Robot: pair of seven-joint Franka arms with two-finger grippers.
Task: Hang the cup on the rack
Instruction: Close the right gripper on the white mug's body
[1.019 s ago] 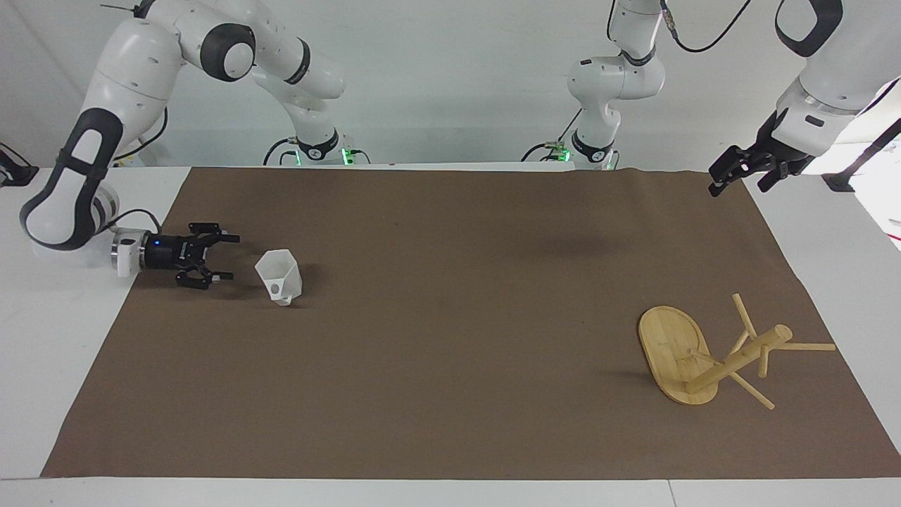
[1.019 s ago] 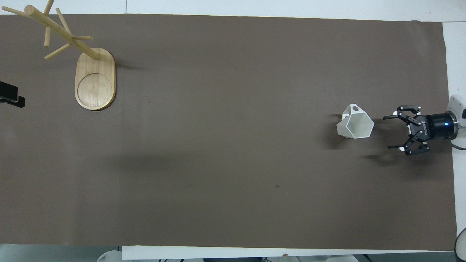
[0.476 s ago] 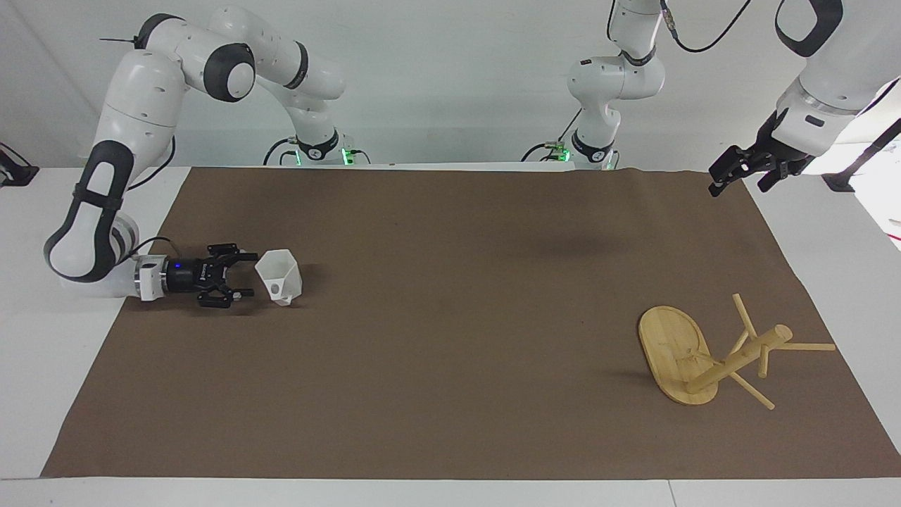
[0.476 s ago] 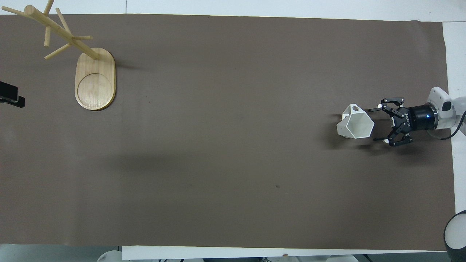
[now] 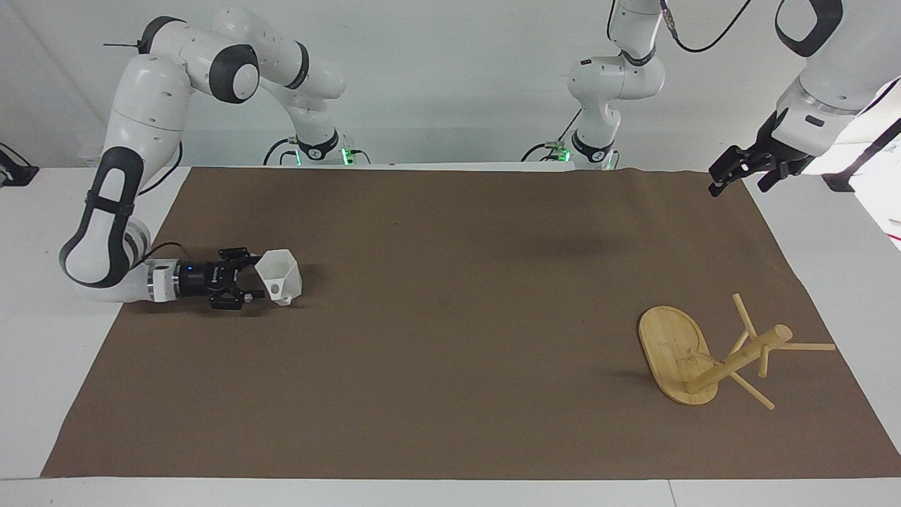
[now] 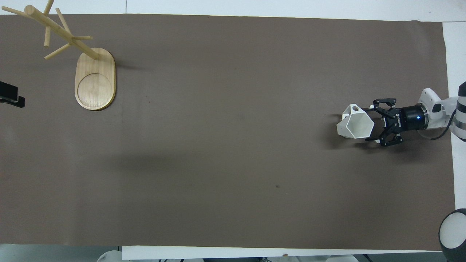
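Note:
The white faceted cup (image 5: pixel 283 276) (image 6: pixel 355 126) stands upright on the brown mat, toward the right arm's end of the table. Its mouth faces up and its boxy handle (image 6: pixel 353 108) points away from the robots. My right gripper (image 5: pixel 255 278) (image 6: pixel 368 124) is low and level just above the mat. It is open, with one fingertip on each side of the cup's rim and nothing clamped. The bamboo rack (image 5: pixel 732 355) (image 6: pixel 62 32) stands upright on its oval base (image 6: pixel 95 82) at the left arm's end. My left gripper (image 5: pixel 745 174) waits open, raised over the mat's corner.
A brown mat (image 5: pixel 450 331) covers most of the white table. The wide stretch of mat between the cup and the rack is bare. Only a dark tip of the left gripper (image 6: pixel 10 96) shows at the overhead view's edge.
The right gripper has slid along the mat toward the cup, closing the gap until its open fingers flank the rim. The cup, the rack and the left arm have not moved.

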